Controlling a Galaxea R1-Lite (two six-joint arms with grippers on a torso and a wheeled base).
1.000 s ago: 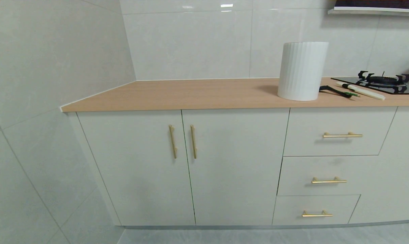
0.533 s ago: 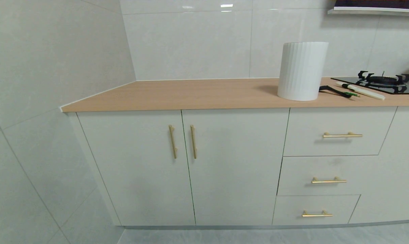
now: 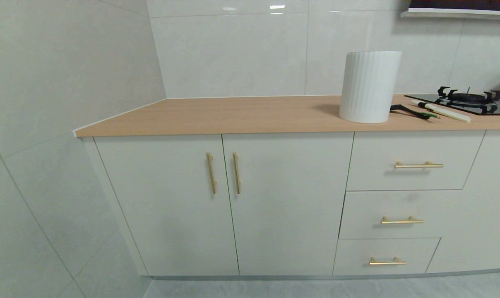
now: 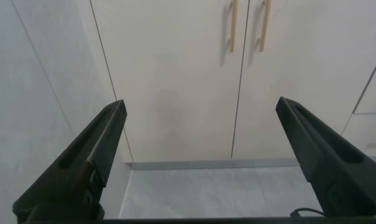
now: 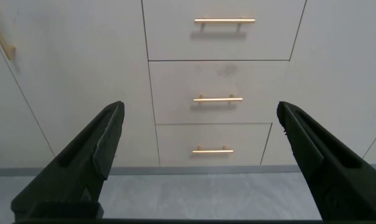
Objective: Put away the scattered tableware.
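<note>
A tall white ribbed holder (image 3: 370,86) stands on the wooden countertop (image 3: 233,114) toward the right. Just beyond it lie a black-handled utensil (image 3: 409,111) and a cream-handled utensil (image 3: 442,111), at the edge of the stove. My left gripper (image 4: 200,118) is open, low in front of the double cabinet doors (image 4: 244,74). My right gripper (image 5: 200,118) is open too, low in front of the stack of drawers (image 5: 219,99). Nothing sits between either pair of fingers.
A black gas stove (image 3: 469,99) occupies the counter's far right. Below are two cabinet doors with gold handles (image 3: 223,173) and three drawers (image 3: 403,190). A tiled wall (image 3: 47,124) closes the left side. Grey floor (image 4: 213,193) lies under both grippers.
</note>
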